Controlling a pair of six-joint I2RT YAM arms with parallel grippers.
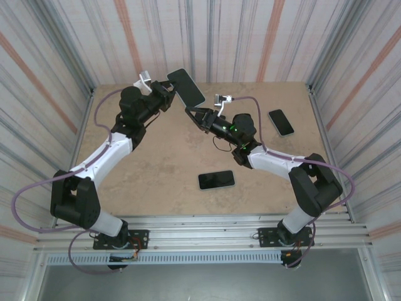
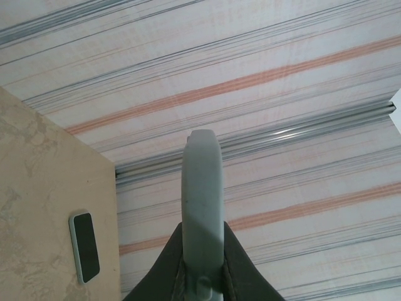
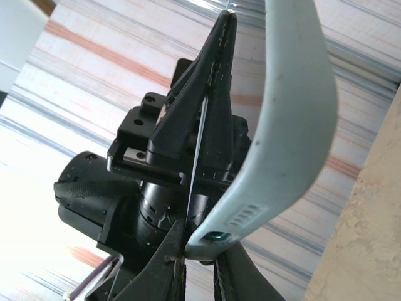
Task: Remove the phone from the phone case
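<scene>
The phone (image 1: 186, 87), dark screen up, is held tilted above the back of the table in its pale grey-green phone case (image 2: 202, 188). My left gripper (image 1: 168, 89) is shut on one long side of the case; its black fingers (image 2: 164, 266) clamp the edge. My right gripper (image 1: 192, 113) is shut on the case's lower end, near the port cutout (image 3: 216, 237). From the right wrist, the phone case (image 3: 294, 125) bows away from the left gripper's body (image 3: 163, 150). Whether the phone sits fully in the case I cannot tell.
Two other phones lie flat on the tan table (image 1: 156, 163): one at the front centre (image 1: 216, 180), one at the right (image 1: 281, 122), also seen from the left wrist (image 2: 84, 246). Striped walls (image 1: 250, 37) enclose the table on three sides.
</scene>
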